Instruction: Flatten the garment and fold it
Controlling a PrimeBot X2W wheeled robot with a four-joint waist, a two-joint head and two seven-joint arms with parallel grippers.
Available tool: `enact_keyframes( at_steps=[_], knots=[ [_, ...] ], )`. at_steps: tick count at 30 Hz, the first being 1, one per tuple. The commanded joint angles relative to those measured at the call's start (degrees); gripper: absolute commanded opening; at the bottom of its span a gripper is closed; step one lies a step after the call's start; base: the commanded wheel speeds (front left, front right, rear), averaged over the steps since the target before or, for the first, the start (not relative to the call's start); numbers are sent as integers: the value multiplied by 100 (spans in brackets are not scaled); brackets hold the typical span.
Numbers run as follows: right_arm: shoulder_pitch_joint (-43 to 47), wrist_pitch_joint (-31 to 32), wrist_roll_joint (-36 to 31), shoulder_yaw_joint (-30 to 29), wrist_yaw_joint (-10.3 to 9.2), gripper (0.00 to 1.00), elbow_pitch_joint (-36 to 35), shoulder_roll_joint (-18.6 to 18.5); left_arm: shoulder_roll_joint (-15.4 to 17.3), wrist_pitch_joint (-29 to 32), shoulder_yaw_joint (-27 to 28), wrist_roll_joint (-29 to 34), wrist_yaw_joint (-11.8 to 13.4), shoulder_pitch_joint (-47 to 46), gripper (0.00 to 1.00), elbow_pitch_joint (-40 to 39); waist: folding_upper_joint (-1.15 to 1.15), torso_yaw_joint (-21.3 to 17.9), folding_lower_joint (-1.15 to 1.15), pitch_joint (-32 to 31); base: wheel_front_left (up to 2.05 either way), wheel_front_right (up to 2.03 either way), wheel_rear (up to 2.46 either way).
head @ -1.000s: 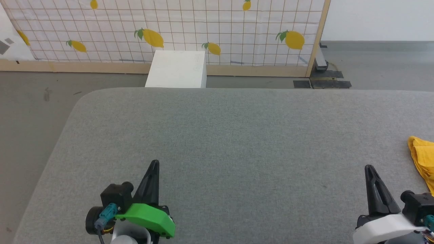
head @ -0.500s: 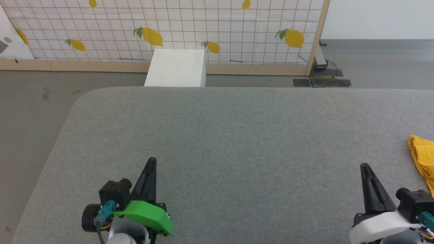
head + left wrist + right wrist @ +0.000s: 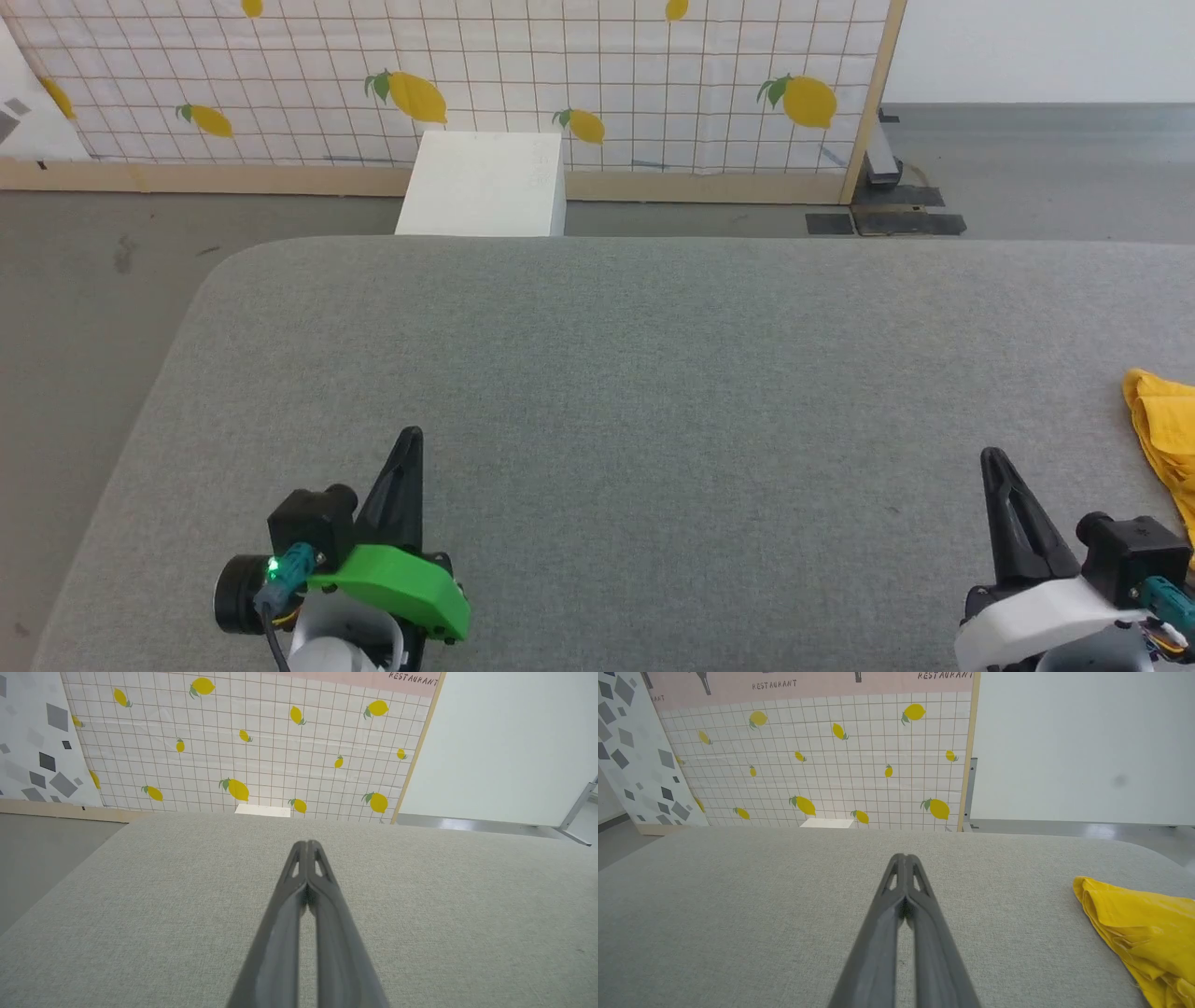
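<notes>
Grey fabric covers the wide padded table [image 3: 653, 355], with a lemon-print screen [image 3: 560, 75] and a white box [image 3: 481, 185] beyond its far edge. The garment [image 3: 1162, 434], a bunched mustard-yellow heap, lies at the table's right margin, cut off by the head view, its visible length running far to near. It sits just right of the right gripper [image 3: 992, 462], apart from it, and well away from the left gripper [image 3: 409, 441]. Both grippers are clenched on nothing. The right arm is nearer, so the first reach likely falls to it.
</notes>
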Motion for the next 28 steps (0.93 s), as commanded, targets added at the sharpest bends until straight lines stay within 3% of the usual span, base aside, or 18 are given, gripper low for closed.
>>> enact_keyframes(
  at_steps=[1,28],
  knots=[
    [-114,25,-48,30,-3,0,-1,3,-7,29,38,99,53,109,0,-54,0,-1,0,3,0,0,0],
    [-253,186,-182,192,-5,0,-2,6,-12,342,215,435,143,183,0,-354,0,-23,0,59,0,0,0]
  ],
)
